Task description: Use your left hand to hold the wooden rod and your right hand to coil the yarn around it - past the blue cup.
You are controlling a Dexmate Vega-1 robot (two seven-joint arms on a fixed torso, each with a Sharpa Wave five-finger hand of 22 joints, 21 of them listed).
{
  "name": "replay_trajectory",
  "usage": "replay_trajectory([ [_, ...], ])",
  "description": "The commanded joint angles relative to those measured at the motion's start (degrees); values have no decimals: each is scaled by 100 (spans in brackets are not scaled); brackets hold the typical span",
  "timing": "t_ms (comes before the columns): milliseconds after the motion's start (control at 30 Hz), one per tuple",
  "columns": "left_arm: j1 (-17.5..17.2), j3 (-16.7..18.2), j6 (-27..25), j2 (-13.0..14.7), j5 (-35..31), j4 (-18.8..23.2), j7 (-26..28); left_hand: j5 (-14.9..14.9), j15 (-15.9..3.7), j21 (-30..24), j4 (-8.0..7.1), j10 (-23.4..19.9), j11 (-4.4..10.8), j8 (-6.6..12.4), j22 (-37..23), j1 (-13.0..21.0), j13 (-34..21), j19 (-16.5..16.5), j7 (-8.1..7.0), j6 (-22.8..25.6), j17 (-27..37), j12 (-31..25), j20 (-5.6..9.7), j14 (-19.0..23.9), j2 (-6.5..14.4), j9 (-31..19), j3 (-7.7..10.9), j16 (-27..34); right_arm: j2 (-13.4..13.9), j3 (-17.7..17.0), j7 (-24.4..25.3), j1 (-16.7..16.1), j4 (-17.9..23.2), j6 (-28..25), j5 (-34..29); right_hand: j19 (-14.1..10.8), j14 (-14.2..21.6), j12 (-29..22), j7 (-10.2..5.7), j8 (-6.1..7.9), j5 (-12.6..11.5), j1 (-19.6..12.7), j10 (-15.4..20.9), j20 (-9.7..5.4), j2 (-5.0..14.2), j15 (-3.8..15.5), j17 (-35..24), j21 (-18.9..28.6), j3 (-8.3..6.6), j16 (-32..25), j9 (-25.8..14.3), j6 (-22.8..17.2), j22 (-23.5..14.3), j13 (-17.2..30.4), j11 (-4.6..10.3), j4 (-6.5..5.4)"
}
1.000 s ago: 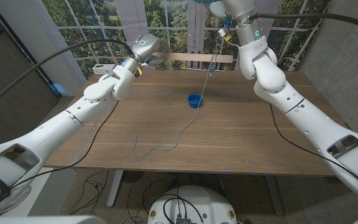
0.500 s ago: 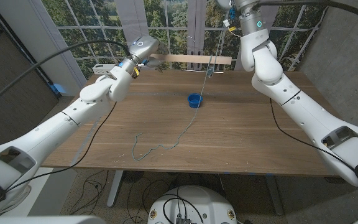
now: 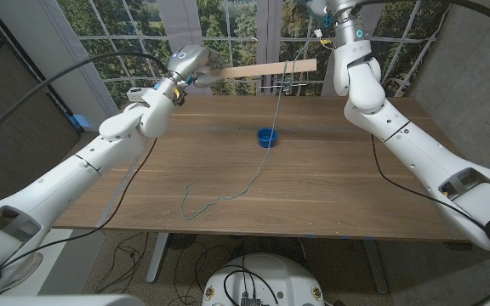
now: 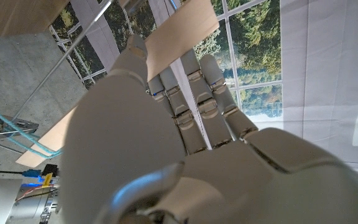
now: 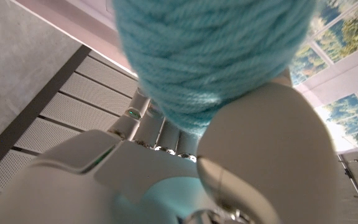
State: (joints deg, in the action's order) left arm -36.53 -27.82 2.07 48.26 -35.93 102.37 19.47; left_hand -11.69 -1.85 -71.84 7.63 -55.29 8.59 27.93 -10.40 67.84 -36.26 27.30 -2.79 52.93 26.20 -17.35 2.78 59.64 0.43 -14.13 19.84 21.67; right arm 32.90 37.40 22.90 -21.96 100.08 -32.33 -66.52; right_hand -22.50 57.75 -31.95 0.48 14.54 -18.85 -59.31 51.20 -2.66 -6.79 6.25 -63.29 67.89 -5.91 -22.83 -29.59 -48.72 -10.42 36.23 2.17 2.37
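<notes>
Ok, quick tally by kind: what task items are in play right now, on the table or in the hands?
Wooden rod: 1, held by left hand
Yarn ball: 1, held by right hand
Yarn strand: 1, trailing over the table
Blue cup: 1
Total: 4

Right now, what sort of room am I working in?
Probably an office or lab test space: a wooden table on a metal frame with cables trailing beneath, big gridded windows looking onto trees, and grey wall panels to one side.
</notes>
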Motion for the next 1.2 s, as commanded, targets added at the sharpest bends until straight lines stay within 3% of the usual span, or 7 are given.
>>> replay_trajectory([
  [33,-412,486,11,243,514,353,-124,-332,-1146,-30,-15,-38,5,46,-8,587,-23,-24,-181,234,32,9,678,859,632,-105,24,-5,215,18,-678,-84,66,-526,196,11,343,-32,-668,20,-34,-1535,440,-868,1527,653,-25,15,-6,25,-36,-686,-4,17,372,-30],
  [300,-793,961,239,270,1180,454,40,-345,-1145,-32,-17,-45,7,60,-5,588,-48,-32,-204,252,40,22,672,870,629,-110,18,-19,430,54,-1371,-227,167,-974,195,19,351,-6,-665,11,-37,-1542,416,-865,1532,653,-32,11,3,39,-38,-691,0,15,378,-39],
  [600,-830,1073,207,227,1164,529,125,-356,-1144,-42,-15,-66,11,61,-6,597,-52,-31,-193,243,47,38,675,879,627,-109,14,-32,592,189,-1751,-434,198,-1054,291,29,342,1,-669,-3,-39,-1550,426,-864,1535,654,-35,6,13,63,-36,-689,2,27,380,-48],
  [933,-810,1066,-221,124,810,664,292,-370,-1144,-42,-19,-66,13,65,-3,602,-66,-35,-199,232,55,63,676,887,637,-114,15,-50,735,166,-1778,-832,327,-1091,581,33,355,18,-665,-6,-41,-1559,430,-860,1542,654,-41,2,20,75,-56,-682,4,22,360,-57],
  [1200,-637,958,-552,106,652,735,126,-377,-1144,-40,-23,-68,13,68,0,600,-84,-44,-192,233,61,75,672,892,633,-112,10,-62,824,134,-1630,-1189,450,-1085,863,35,362,25,-655,-13,-42,-1565,436,-860,1548,653,-45,1,25,85,-60,-683,4,26,362,-65],
])
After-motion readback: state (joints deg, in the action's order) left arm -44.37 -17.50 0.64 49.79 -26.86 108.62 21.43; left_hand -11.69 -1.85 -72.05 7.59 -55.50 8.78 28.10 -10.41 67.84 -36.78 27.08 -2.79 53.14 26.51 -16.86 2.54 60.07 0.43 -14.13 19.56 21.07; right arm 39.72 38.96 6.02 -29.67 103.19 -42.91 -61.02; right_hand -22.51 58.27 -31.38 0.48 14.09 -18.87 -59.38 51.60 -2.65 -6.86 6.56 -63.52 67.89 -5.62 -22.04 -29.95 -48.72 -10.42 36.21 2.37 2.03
